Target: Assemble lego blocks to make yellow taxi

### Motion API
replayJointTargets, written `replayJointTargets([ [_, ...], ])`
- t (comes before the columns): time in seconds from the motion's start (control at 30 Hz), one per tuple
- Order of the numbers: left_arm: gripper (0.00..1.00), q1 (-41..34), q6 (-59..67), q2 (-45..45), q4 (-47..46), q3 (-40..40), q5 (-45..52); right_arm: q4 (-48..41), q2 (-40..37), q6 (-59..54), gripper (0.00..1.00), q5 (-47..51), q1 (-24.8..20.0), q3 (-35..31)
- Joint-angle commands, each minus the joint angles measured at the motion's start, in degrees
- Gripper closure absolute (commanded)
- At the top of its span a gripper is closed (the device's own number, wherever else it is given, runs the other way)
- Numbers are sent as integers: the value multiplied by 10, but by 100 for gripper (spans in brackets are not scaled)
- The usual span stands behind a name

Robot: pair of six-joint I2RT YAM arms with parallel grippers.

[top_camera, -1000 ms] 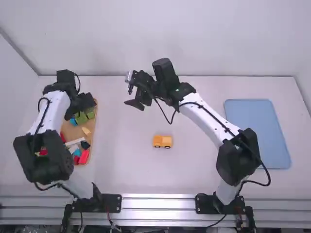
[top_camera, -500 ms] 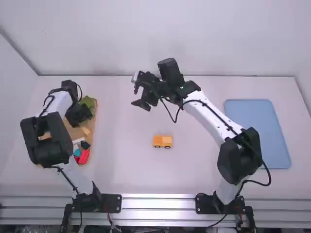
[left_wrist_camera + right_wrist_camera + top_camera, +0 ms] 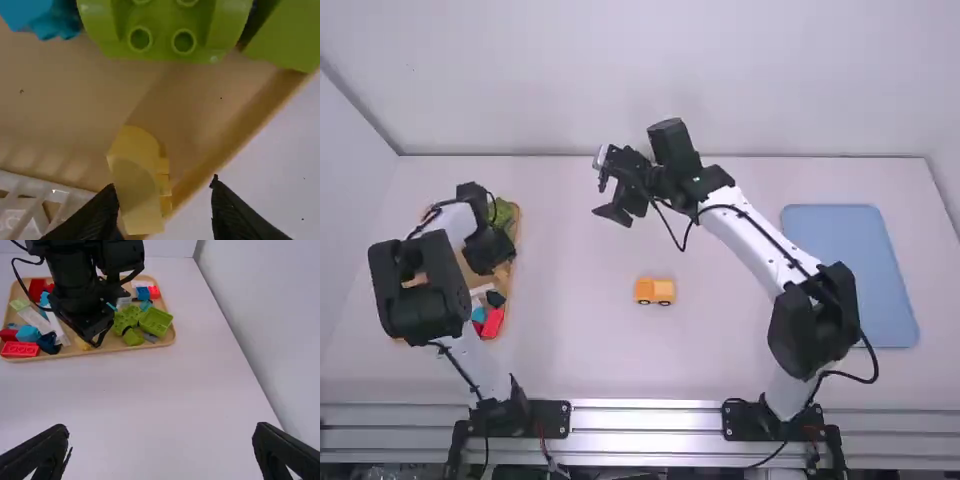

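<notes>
left gripper point(image 3: 503, 262) drawn back along the tray point(image 3: 517, 222) toward its base, now at the yellow block point(image 3: 132, 175), right gripper point(image 3: 620, 209) shifted slightly rightward

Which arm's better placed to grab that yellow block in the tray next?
Left, most likely: its gripper is open right above the yellow block. The right gripper, also open, hangs over the table, well away from the tray.

The boxy orange-yellow plastic truck point(image 3: 654, 291) is showing black wheels point(image 3: 644, 302). At right, a rectangular tray point(image 3: 860, 270) is showing plain light blue; at left, an oblong wooden tray point(image 3: 111, 346) is showing tan.
</notes>
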Motion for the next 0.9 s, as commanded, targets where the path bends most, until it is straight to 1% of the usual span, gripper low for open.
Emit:
replayJointTargets([
  [0.0,51,-2,-2,0,9,-15,0,-1,6,0,2,-3,0,10],
  [0.13,53,2,-12,0,38,-40,-3,-2,6,0,2,-3,0,9],
  [0.27,56,-2,-42,0,53,-61,-45,-2,6,0,2,-3,0,9],
  [0.43,59,-2,-41,0,77,-70,-43,-2,6,0,2,-3,0,9],
  [0.53,59,-2,-41,0,82,-70,-43,-2,6,0,2,-3,0,9],
  [0.57,59,-1,-39,0,83,-70,-43,-2,6,0,2,-3,0,9],
  [0.6,62,-1,-28,0,87,-70,-43,-2,6,1,2,-3,0,9],
  [0.87,61,-1,-22,0,74,-72,-43,-3,6,1,2,-3,0,9],
])
